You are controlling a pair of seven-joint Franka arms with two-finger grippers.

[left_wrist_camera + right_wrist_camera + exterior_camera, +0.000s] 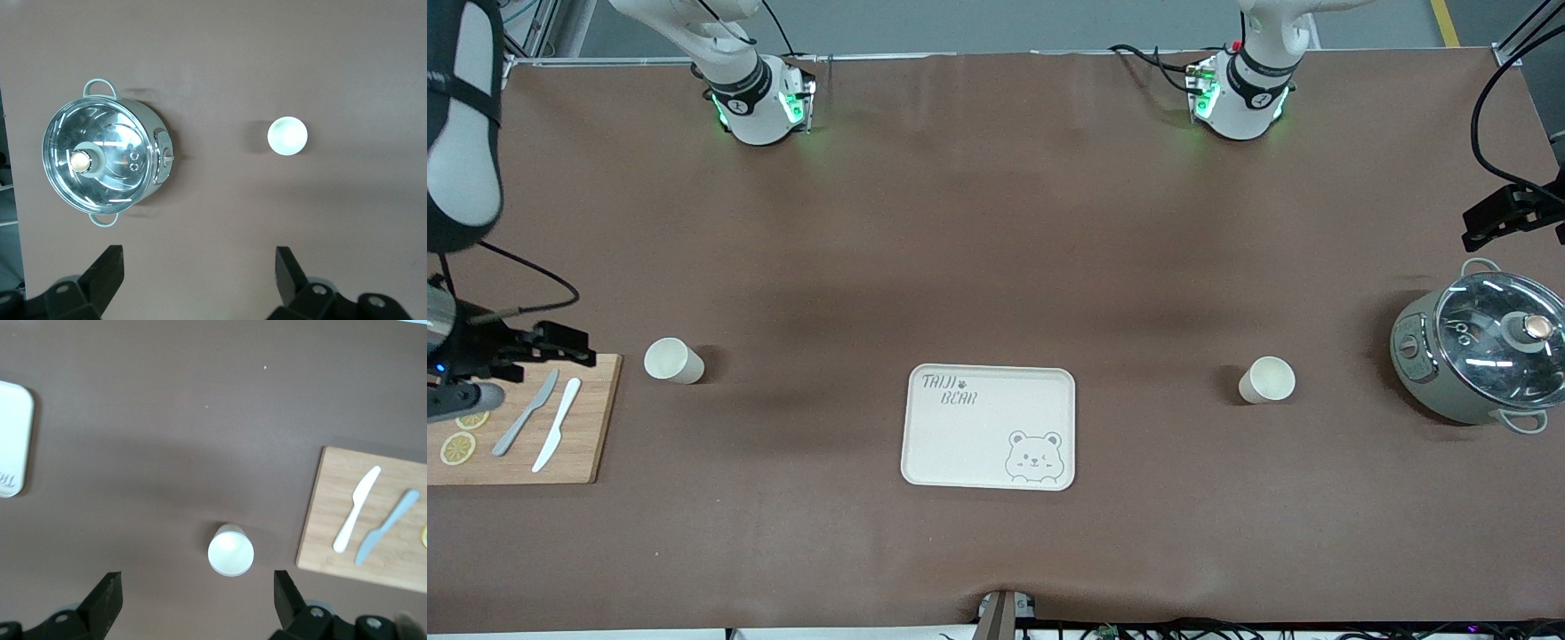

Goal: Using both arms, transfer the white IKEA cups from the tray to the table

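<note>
cups (673, 361) (1266, 380) | two, cream-white, plain, handleless, tapered | upright on table (996, 222)

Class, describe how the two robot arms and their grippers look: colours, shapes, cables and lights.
Both arms are white with rounded segments and black bands at the joints. Green lights glow on the right arm's base and the left arm's base, where black cables trail along the table edge. The left gripper and right gripper are black, each with two flat, blocky fingers.

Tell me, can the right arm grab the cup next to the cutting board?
Probably yes. The right gripper is open and empty, up above the table, and that cup stands upright beside the cutting board with nothing touching or covering it.
</note>
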